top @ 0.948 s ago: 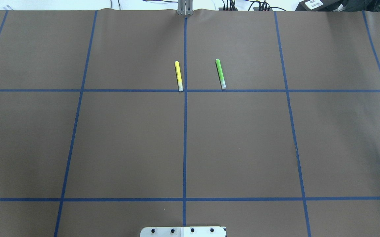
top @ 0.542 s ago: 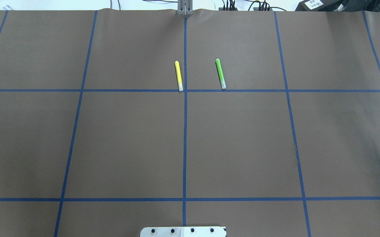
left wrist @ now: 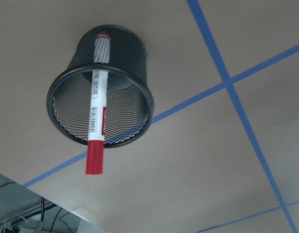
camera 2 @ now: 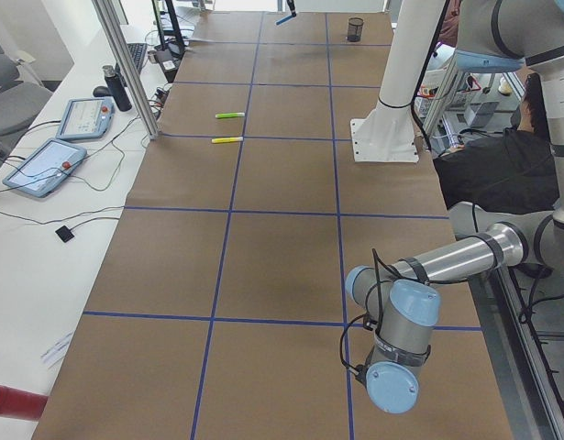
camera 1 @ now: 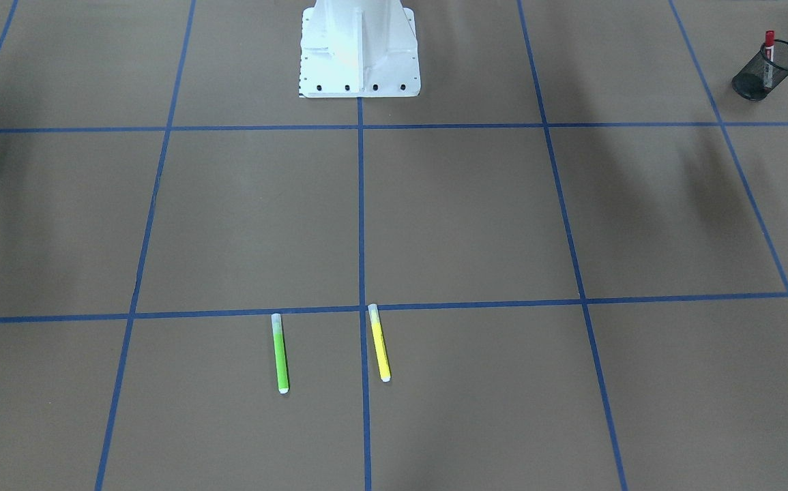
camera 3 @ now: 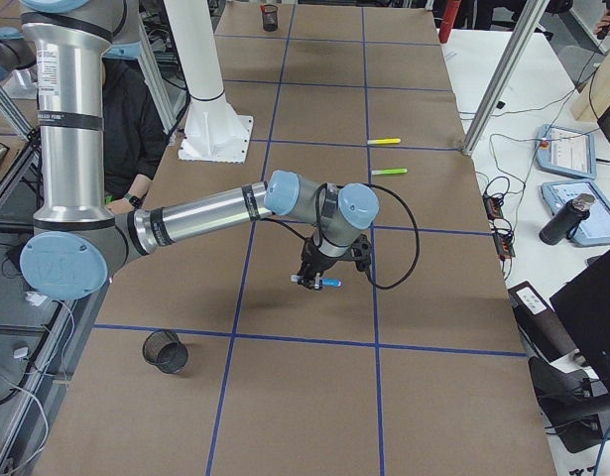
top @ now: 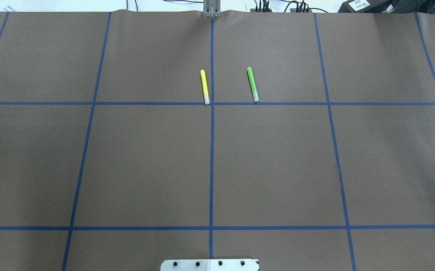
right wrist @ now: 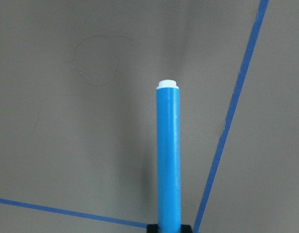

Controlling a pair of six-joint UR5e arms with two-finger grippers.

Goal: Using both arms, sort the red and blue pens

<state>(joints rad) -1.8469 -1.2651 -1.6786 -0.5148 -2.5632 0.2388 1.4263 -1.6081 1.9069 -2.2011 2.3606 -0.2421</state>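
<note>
The red pen (left wrist: 96, 111) stands tilted in a black mesh cup (left wrist: 127, 53), red cap sticking out over the rim; both also show at the table's corner, the pen (camera 1: 769, 41) inside the cup (camera 1: 752, 82). No left fingers show in the left wrist view. A dark part at the front-facing view's right edge beside that cup may be the left gripper, and I cannot tell its state. My right gripper (camera 3: 312, 280) is shut on the blue pen (right wrist: 168, 155), held level above bare brown paper, white end pointing away.
A yellow marker (top: 204, 86) and a green marker (top: 252, 84) lie side by side at the table's far middle. A second mesh cup (camera 3: 166, 350) stands near the right arm. The white pedestal (camera 1: 359, 48) is at the robot's edge. Blue tape lines grid the paper.
A small dark speck at the overhead view's right edge no longer shows. The two markers have not moved.
</note>
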